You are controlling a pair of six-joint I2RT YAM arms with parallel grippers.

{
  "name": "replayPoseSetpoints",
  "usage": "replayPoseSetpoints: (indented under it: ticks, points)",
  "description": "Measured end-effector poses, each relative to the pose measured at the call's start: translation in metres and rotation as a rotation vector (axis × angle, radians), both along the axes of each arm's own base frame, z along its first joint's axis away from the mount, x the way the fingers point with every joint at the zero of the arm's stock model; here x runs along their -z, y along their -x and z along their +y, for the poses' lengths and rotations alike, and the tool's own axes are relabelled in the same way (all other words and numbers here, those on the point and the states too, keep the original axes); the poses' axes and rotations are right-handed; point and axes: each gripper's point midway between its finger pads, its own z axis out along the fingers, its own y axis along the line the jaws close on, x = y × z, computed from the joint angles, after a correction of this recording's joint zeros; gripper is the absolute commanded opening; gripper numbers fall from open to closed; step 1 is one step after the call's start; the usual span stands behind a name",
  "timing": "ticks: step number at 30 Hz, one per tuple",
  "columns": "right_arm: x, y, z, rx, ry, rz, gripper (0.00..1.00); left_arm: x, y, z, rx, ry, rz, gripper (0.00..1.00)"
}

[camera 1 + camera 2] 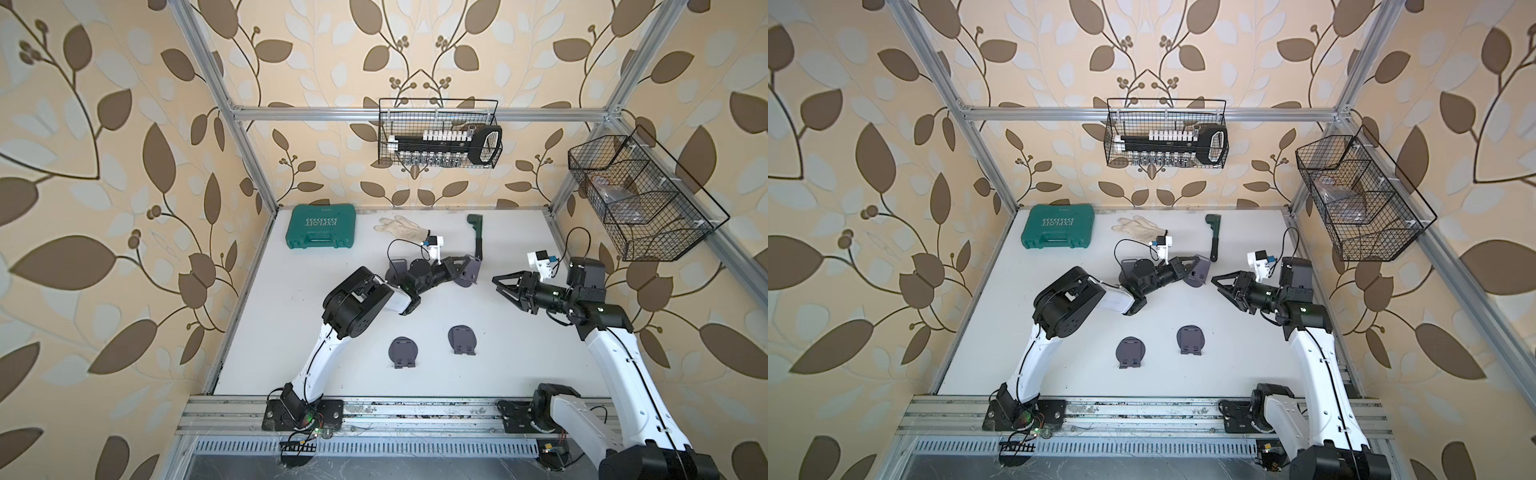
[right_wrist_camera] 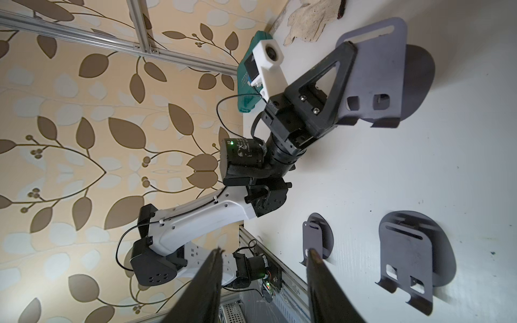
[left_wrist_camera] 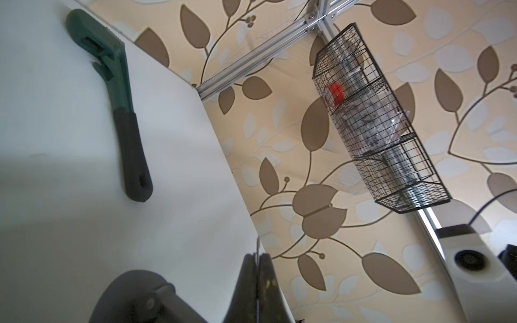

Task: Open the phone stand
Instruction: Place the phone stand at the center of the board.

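Note:
My left gripper (image 1: 471,266) is shut on the thin upright plate of a dark grey phone stand (image 1: 467,274), near the middle of the white table (image 1: 519,353). The right wrist view shows this phone stand (image 2: 375,70) with its plate swung away from its round base (image 2: 419,81). In the left wrist view the plate's edge sits between the closed fingertips (image 3: 264,265), and the base (image 3: 131,293) shows beside them. My right gripper (image 1: 496,282) hovers open just right of the stand, holding nothing. Its fingers (image 2: 316,265) stand well apart.
Two folded stands (image 1: 403,351) (image 1: 462,338) lie nearer the front, and another (image 1: 397,268) is behind the left arm. At the back lie a green tool case (image 1: 321,226), a glove (image 1: 401,226) and a green wrench (image 1: 477,239). Wire baskets (image 1: 440,133) (image 1: 640,199) hang on the walls.

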Motion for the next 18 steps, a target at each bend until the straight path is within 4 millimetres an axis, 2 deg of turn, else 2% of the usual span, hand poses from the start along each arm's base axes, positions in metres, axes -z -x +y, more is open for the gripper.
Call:
replayPoseSetpoints:
  ticks: [4, 8, 14, 18]
  points:
    - [0.005, -0.004, -0.003, 0.007, 0.001, 0.012, 0.43, 0.019, 0.000, -0.005, 0.003, -0.063, 0.015, 0.00]
    - [0.012, -0.004, -0.005, 0.013, 0.003, 0.023, 0.43, 0.026, -0.001, -0.004, -0.001, -0.097, 0.010, 0.00]
    - [0.014, -0.004, -0.005, 0.010, 0.006, 0.020, 0.44, 0.037, 0.001, -0.002, -0.006, -0.130, 0.014, 0.25]
    - [0.014, -0.005, -0.005, 0.009, 0.007, 0.017, 0.44, 0.055, 0.005, 0.006, -0.022, -0.172, 0.037, 0.41]
